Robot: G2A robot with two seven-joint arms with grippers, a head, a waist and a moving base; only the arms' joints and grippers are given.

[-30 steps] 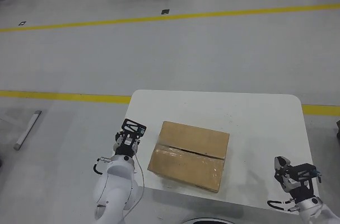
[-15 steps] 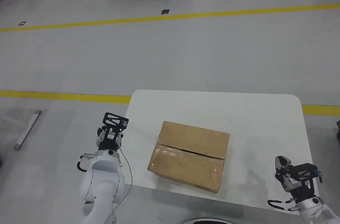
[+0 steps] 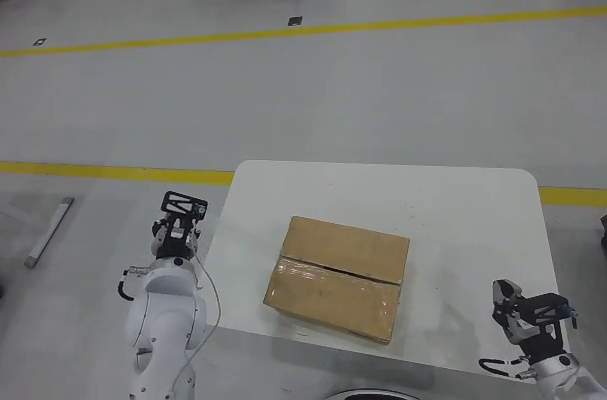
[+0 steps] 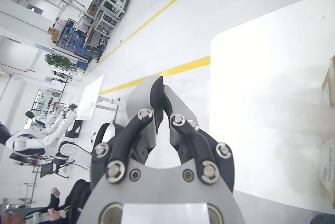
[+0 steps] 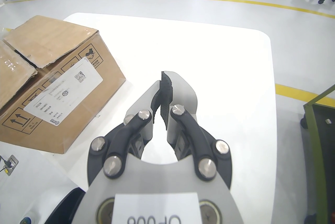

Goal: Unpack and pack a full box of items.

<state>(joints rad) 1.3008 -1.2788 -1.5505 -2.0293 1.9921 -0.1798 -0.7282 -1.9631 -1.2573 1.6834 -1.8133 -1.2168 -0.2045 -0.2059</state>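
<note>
When looked at from above, shows a closed cardboard box (image 3: 338,278) lying askew near the middle of the white table (image 3: 463,200), the left gripper (image 3: 183,205) off the table's left edge over the floor, and the right gripper (image 3: 531,305) over the near right corner, both well apart from the box. From the left wrist, finds the left gripper (image 4: 161,94) clenched on nothing, pads pressed together, with a sliver of the box (image 4: 329,78) across the table (image 4: 261,65). From the right wrist, finds the right gripper (image 5: 163,89) likewise pinched empty, the box (image 5: 52,36) nearby, a white label (image 5: 62,90) on its side.
</note>
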